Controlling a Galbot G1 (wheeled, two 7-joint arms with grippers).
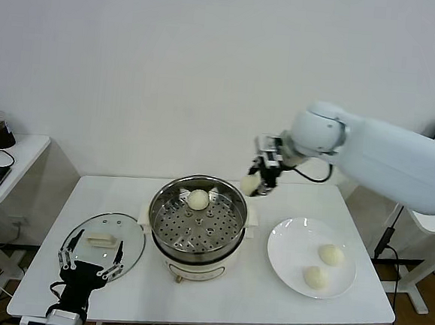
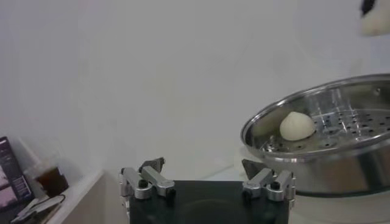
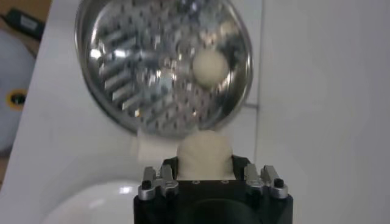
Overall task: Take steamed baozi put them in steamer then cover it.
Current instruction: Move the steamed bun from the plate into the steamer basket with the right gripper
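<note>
The steel steamer [image 1: 160,222] stands mid-table with one cream-white baozi [image 1: 198,199] on its perforated tray, also seen as the baozi [image 3: 209,66] in the steamer [image 3: 109,36] from the right wrist. My right gripper [image 1: 252,183] hovers just past the steamer's far right rim, shut on another baozi [image 3: 204,153]. Two more baozi [image 1: 331,254] [image 1: 315,276] lie on the white plate [image 1: 290,247]. The glass cover [image 1: 125,230] lies flat at the steamer's left. My left gripper [image 1: 89,258] rests open over the cover's near edge, holding nothing; it sees the steamer [image 2: 329,170].
A side table [image 1: 15,154] with a dark cup stands at the far left. Another white table [image 1: 431,221] and a screen sit at the far right. The wall runs close behind the work table's back edge.
</note>
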